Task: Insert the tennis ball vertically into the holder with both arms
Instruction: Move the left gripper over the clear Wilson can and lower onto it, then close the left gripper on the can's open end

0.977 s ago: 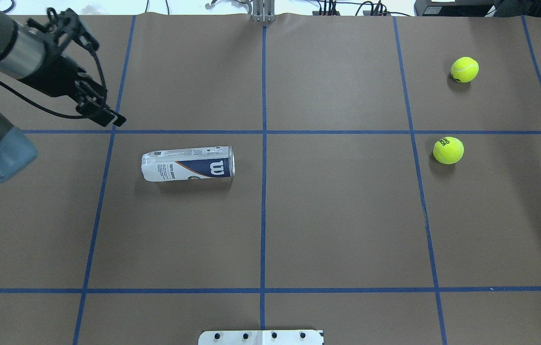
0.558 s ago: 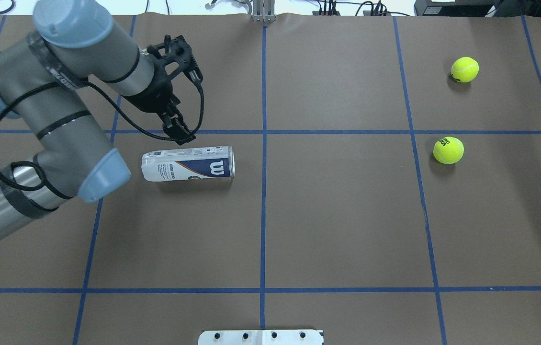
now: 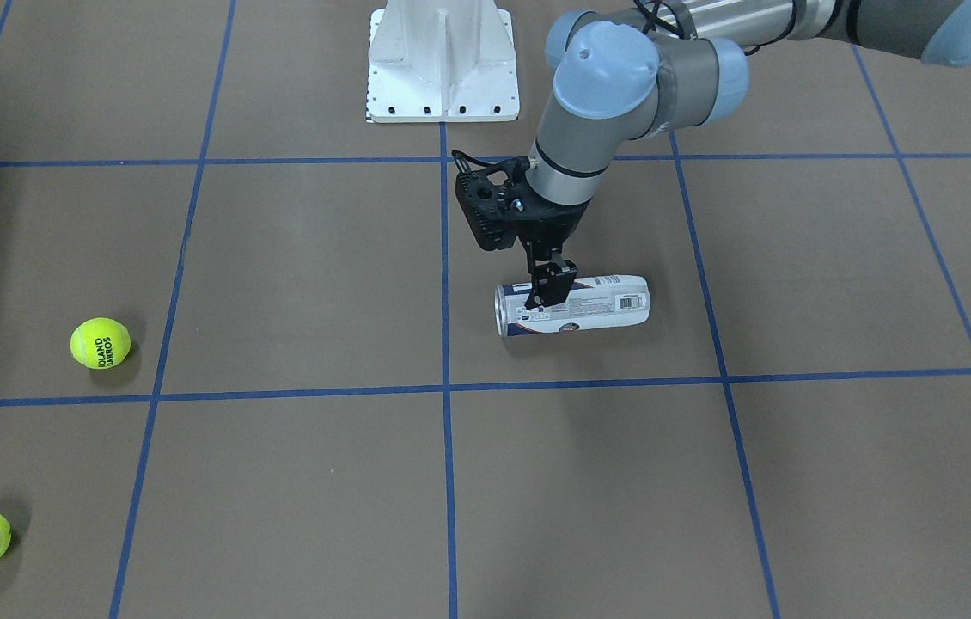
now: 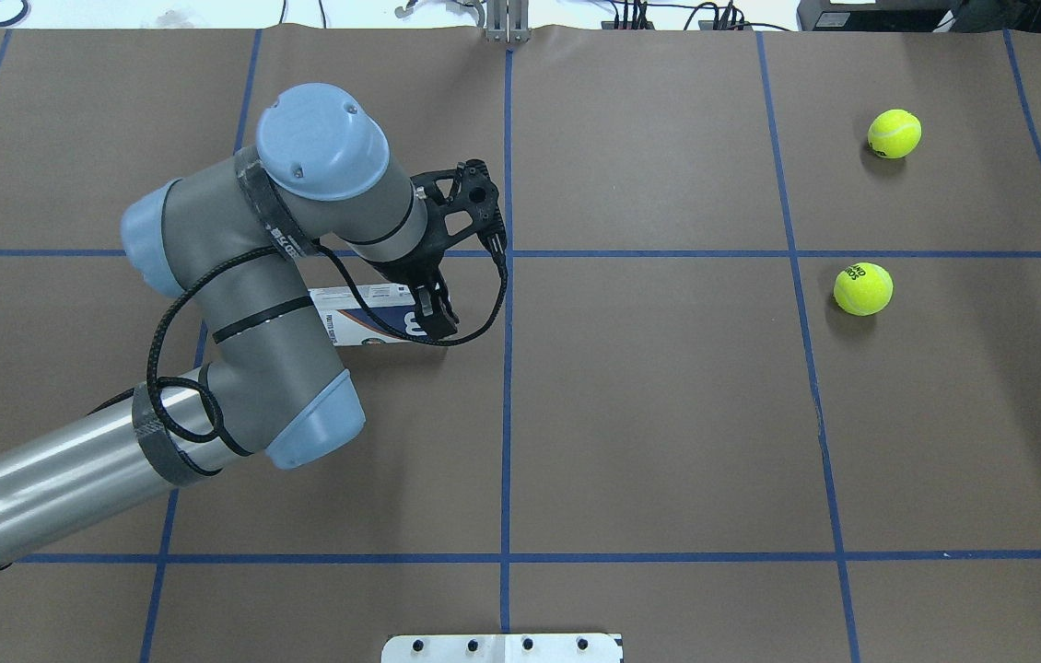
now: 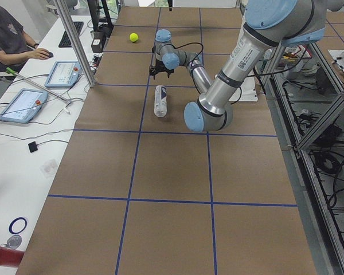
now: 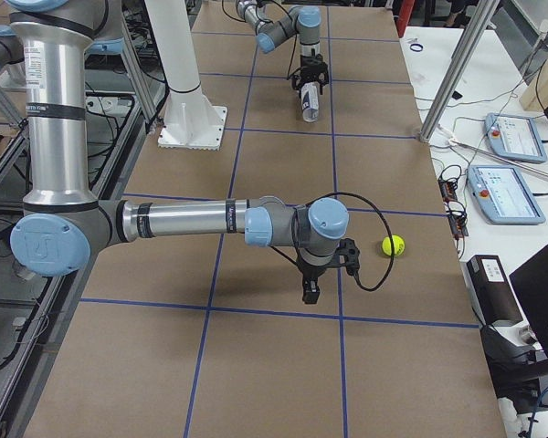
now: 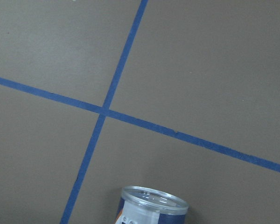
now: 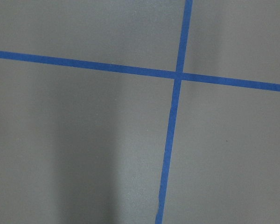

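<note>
The holder (image 3: 597, 303) lies on its side on the brown table, its silver-rimmed open end toward the table's middle. It also shows in the overhead view (image 4: 359, 322), partly hidden by my left arm, and in the left wrist view (image 7: 151, 207). My left gripper (image 3: 547, 288) points down over the holder's rim end, fingers apart and empty (image 4: 438, 318). Two yellow tennis balls (image 4: 894, 133) (image 4: 862, 289) lie far to the right. My right gripper (image 6: 309, 294) shows only in the exterior right view, pointing down beside a ball (image 6: 393, 245). I cannot tell whether it is open or shut.
The white metal base (image 3: 442, 60) stands at the robot's edge of the table (image 4: 502, 647). Blue tape lines cross the brown table (image 4: 668, 414). Operators' desks with tablets (image 5: 23, 103) run along the far side.
My left arm has swung in from the far left and brought its gripper over the holder's rim end. The holder and both balls have not moved.
</note>
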Controlling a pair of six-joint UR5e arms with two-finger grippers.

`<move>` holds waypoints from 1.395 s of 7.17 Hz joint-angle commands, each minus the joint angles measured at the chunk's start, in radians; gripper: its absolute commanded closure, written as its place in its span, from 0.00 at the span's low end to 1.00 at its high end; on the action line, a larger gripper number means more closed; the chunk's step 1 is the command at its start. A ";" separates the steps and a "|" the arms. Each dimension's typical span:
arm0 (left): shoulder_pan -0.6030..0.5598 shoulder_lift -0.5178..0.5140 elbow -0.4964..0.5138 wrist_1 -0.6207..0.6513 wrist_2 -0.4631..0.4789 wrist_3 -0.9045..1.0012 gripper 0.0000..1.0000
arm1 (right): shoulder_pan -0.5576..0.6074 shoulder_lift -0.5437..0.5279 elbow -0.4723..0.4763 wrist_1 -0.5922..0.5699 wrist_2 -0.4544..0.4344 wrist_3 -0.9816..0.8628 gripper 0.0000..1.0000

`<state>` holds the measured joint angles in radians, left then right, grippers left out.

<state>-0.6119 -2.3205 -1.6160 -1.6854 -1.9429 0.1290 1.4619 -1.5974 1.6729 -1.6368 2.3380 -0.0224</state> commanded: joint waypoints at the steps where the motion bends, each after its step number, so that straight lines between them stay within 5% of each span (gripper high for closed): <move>1: 0.031 -0.032 0.062 0.001 0.092 0.076 0.00 | 0.000 -0.003 0.001 0.000 0.009 -0.001 0.01; 4: 0.032 -0.085 0.100 0.141 0.099 0.284 0.00 | 0.000 -0.003 0.001 0.000 0.012 -0.001 0.01; 10: 0.034 -0.086 0.162 0.113 0.096 0.291 0.00 | 0.000 0.001 -0.005 0.002 0.008 -0.001 0.01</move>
<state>-0.5793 -2.4061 -1.4698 -1.5567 -1.8468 0.4209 1.4619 -1.5982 1.6681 -1.6353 2.3462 -0.0230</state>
